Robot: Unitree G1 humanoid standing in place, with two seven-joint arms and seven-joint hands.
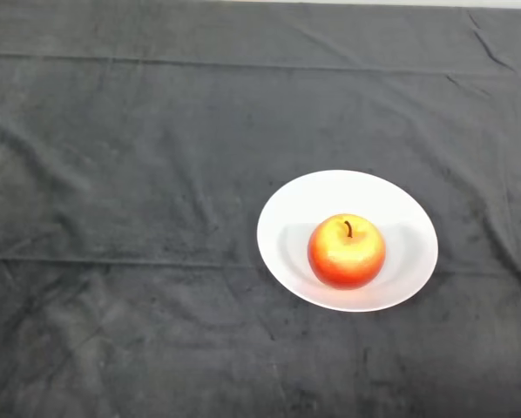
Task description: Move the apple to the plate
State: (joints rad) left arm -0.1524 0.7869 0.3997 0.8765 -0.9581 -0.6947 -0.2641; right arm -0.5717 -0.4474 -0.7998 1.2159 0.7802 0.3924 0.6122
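You see a glossy, smooth apple (347,251) on a smooth white plate (304,209); matt, creased dark cloth (121,174) covers the table.

We see a table (112,331) covered from edge to edge by a dark grey cloth (156,131). The cloth lies loosely, with long creases running straight across it near the far side and again nearer to us. Shorter wrinkles gather at the far right corner. At the very top, a thin pale strip (417,3) shows past the cloth's far edge.
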